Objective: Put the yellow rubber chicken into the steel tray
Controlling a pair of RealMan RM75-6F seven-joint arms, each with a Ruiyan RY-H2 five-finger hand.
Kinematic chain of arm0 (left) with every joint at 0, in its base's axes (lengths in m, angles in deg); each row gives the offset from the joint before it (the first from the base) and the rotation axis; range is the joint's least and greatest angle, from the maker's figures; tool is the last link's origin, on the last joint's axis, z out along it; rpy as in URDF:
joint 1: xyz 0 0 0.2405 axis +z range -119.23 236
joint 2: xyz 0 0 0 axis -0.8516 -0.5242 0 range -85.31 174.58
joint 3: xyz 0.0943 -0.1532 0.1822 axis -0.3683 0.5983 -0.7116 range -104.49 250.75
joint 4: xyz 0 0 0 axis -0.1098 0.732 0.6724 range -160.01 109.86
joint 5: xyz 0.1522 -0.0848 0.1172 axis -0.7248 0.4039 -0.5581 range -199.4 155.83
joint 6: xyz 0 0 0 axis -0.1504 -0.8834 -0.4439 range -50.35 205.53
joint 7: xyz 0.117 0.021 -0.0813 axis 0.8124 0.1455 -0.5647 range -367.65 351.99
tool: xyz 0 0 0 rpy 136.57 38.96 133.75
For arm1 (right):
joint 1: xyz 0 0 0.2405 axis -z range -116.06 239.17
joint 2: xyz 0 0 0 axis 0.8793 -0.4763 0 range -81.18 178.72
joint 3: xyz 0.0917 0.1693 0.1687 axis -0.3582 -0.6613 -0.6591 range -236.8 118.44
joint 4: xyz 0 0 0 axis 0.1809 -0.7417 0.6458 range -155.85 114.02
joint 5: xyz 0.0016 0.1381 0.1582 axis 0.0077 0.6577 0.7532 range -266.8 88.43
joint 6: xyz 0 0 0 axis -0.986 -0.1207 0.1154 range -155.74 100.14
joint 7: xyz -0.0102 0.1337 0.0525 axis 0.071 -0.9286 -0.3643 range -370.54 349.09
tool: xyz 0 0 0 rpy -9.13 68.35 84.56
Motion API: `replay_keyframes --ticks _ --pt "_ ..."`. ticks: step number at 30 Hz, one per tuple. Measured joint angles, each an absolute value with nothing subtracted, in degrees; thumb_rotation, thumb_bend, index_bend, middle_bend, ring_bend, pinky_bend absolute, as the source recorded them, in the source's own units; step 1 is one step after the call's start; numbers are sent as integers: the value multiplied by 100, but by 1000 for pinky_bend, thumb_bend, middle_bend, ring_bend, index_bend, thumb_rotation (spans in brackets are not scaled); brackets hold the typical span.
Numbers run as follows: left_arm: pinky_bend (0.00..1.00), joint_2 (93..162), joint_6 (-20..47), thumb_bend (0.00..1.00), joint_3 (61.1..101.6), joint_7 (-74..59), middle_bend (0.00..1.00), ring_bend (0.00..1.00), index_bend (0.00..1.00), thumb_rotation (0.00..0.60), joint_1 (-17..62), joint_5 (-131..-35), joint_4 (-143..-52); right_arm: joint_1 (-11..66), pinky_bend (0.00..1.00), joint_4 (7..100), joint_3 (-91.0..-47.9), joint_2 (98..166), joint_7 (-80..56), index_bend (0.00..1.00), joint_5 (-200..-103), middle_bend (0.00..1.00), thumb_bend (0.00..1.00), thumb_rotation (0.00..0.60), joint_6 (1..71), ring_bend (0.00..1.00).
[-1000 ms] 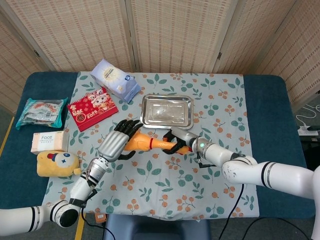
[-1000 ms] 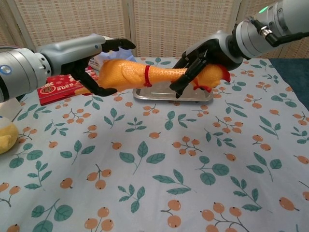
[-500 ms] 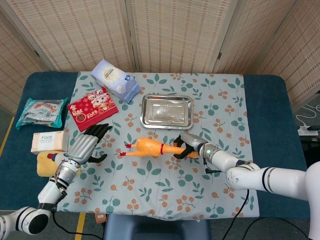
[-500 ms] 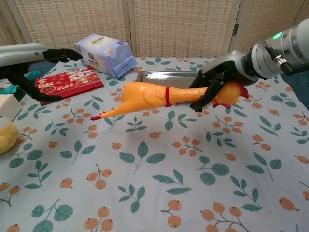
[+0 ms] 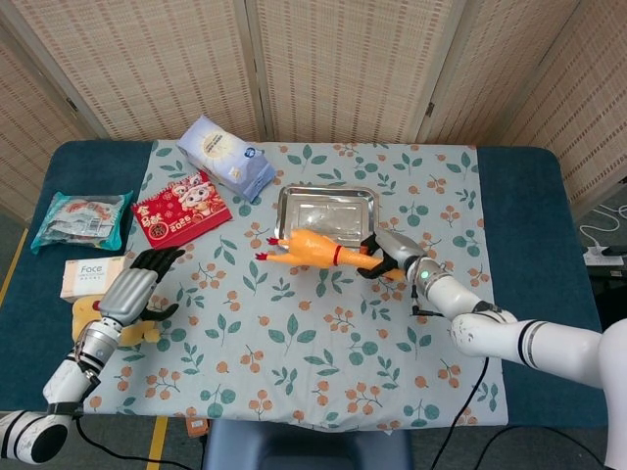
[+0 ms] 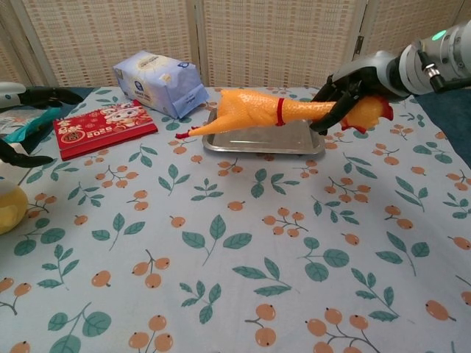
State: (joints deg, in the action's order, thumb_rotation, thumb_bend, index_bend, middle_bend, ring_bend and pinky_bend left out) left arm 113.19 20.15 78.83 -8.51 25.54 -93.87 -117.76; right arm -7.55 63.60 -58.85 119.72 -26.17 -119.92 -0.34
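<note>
- The right hand (image 6: 346, 94), gripping the yellow rubber chicken (image 6: 265, 110) by its neck, had carried it from mid-table to the steel tray's near rim.
- The left hand (image 5: 132, 292), open and empty, had withdrawn toward the table's left edge, so centering, lowering and release seemingly remained.

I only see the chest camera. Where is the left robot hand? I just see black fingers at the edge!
Observer: The left robot hand is open and holds nothing. It is next to a small white box on the table's left side.
Child: Is the chicken over the tray?
Observer: From above, the rubber chicken overlaps only the near rim of the tray. The right robot hand grips its neck, outside the tray.
Child: What's the yellow blob at my left edge?
Observer: A yellow stuffed toy, partly hidden under the left arm.
</note>
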Motion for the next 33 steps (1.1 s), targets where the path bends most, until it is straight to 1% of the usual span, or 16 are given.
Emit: replay_keyframes --ticks 5,11,14,18,20,21,22,23,25,26,27,29,30,33 --pt "16 11319 1978 295 7861 -1008 0 0 0 600 2608 -9507 -11678 -890 1000 5687 -5773 12386 -2089 935 -11509 590 472 600 218 826" --pt "16 11332 1972 293 7942 -1067 0 0 0 600 2568 -9593 -11632 -1017 1000 5008 -5695 12969 -1430 936 -11033 590 472 600 531 826" --pt "16 11348 1950 295 7959 -1103 0 0 0 600 2550 -9680 -11619 -1041 1000 4636 -5735 13255 -1225 935 -10865 590 472 600 594 823" --pt "16 11389 1969 295 7994 -1116 0 0 0 600 2505 -9709 -11536 -1052 999 4079 -5843 13617 -1001 935 -10700 590 472 600 566 791" --pt "16 11409 2010 295 8004 -1136 0 0 0 600 2486 -9696 -11487 -1048 965 3764 -5924 13811 -874 921 -10637 590 472 600 530 755" --pt "16 11419 2027 295 8006 -1148 0 0 0 600 2480 -9687 -11453 -1044 914 3639 -5960 13882 -809 879 -10608 586 472 600 507 706" --pt "16 11433 2058 295 8012 -1169 0 0 0 600 2470 -9672 -11406 -1037 857 3499 -6003 13962 -712 813 -10562 566 469 600 464 645" --pt "16 11446 2082 295 8018 -1190 0 0 0 600 2460 -9659 -11371 -1031 783 3430 -6030 14001 -651 715 -10522 522 459 600 415 557" --pt "16 11481 2116 296 8035 -1249 0 0 0 600 2441 -9643 -11304 -1013 623 3370 -6105 14025 -582 491 -10459 374 415 600 288 362" --pt "16 11501 2125 297 8042 -1274 0 0 0 600 2434 -9642 -11278 -991 555 3357 -6176 14028 -568 395 -10465 302 393 600 227 283" --pt "16 11518 2135 297 8046 -1288 0 0 0 600 2428 -9641 -11254 -972 471 3353 -6218 14028 -567 273 -10502 217 368 600 204 194" --pt "16 11557 2176 296 8050 -1321 0 0 0 600 2411 -9634 -11208 -914 328 3363 -6301 14013 -600 85 -10641 74 327 600 141 62" --pt "16 11571 2196 294 8051 -1330 0 0 0 600 2402 -9629 -11194 -884 253 3373 -6354 14001 -627 19 -10717 21 301 600 84 17" --pt "16 11588 2214 295 8064 -1335 0 0 0 600 2385 -9619 -11170 -785 121 3419 -6519 13944 -717 0 -11032 0 237 600 -78 0"
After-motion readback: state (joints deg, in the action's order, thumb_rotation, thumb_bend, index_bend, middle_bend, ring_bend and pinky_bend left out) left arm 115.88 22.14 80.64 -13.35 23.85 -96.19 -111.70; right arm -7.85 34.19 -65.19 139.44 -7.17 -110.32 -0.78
